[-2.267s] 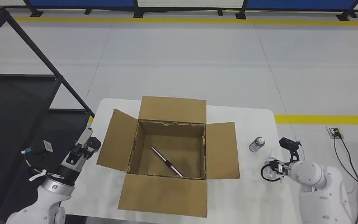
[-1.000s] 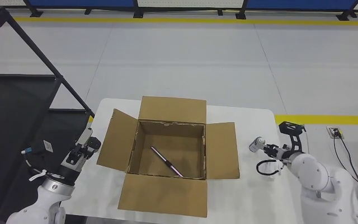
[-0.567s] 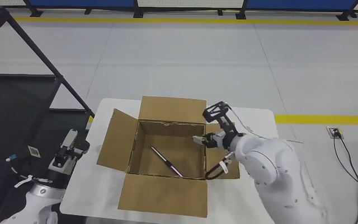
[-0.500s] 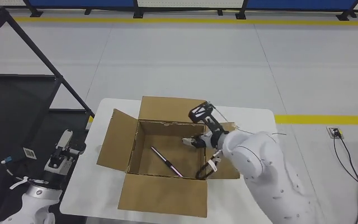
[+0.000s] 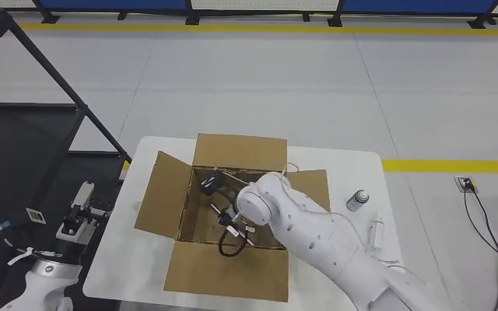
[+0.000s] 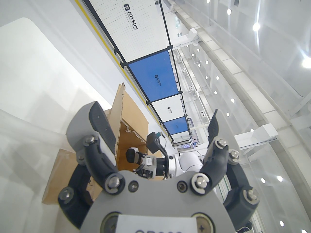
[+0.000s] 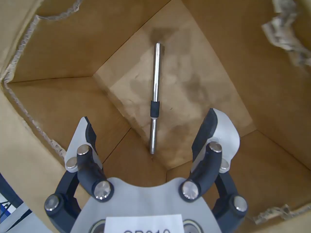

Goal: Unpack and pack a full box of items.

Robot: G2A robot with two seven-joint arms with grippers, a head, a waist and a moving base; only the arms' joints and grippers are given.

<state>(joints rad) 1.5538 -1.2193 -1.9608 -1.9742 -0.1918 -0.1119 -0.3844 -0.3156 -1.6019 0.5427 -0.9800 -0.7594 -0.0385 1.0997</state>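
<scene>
The open cardboard box [image 5: 237,152] sits mid-table with all flaps spread. On its floor lies a slim silver pen [image 7: 155,90] with a black band. My right gripper [image 7: 149,124] hangs open inside the box, just above the pen's near end, touching nothing. From above, the right arm reaches across the box's right flap with its gripper [image 5: 221,211] low inside, and it covers the middle of the pen. My left gripper [image 6: 158,120] is open and empty, off the table's left edge [image 5: 82,193], facing the box [image 6: 131,127].
A small grey bottle [image 5: 357,200] stands upright on the white table [image 5: 350,167], right of the box. A black frame post [image 5: 70,101] slants past the table's back left corner. The box walls close in on the right gripper.
The right arm swung from beside the bottle across the right flap and down into the box, over the pen. The left arm drew back from the left flap, off the table edge.
</scene>
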